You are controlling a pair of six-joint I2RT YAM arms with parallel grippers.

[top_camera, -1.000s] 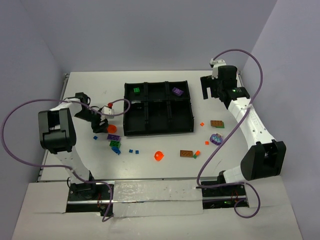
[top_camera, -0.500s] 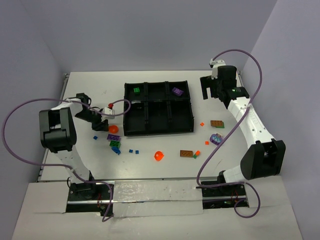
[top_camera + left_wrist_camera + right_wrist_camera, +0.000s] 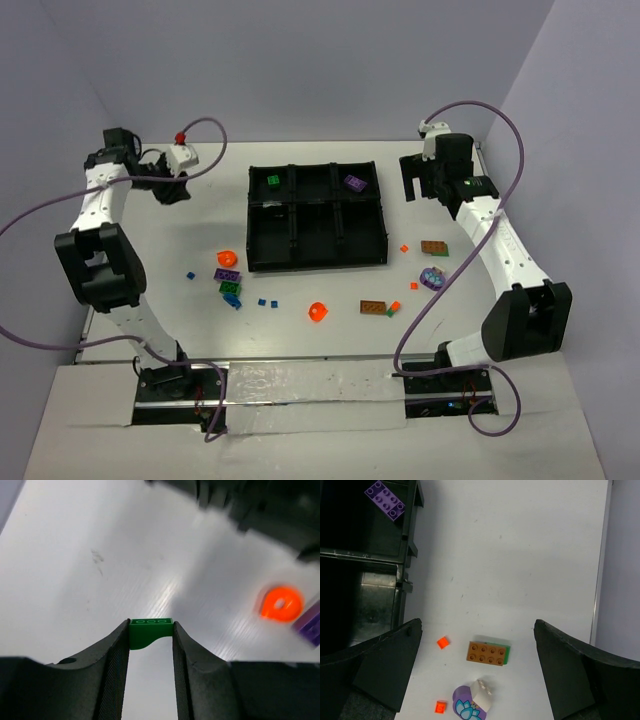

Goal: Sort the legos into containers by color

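Observation:
The black six-compartment tray (image 3: 250,222) lies mid-table; a green brick (image 3: 273,180) sits in its far-left compartment and a purple brick (image 3: 354,183) in its far-right one. My left gripper (image 3: 168,188) is raised at the far left, away from the tray. In the left wrist view it (image 3: 151,628) is shut on a small green brick (image 3: 150,632) at its fingertips. My right gripper (image 3: 420,180) hovers open and empty right of the tray. It (image 3: 477,626) spans a brown brick (image 3: 488,653) far below.
Loose pieces lie left of the tray: orange round piece (image 3: 227,258), purple brick (image 3: 227,273), green brick (image 3: 230,288), small blue bits (image 3: 267,301). In front: orange cone (image 3: 318,311), brown brick (image 3: 373,308). Right: brown-on-green brick (image 3: 434,246), purple flower piece (image 3: 432,277), orange bits (image 3: 442,642).
My left arm has lifted from beside the orange round piece and swung up to the far left corner. The right arm has not moved.

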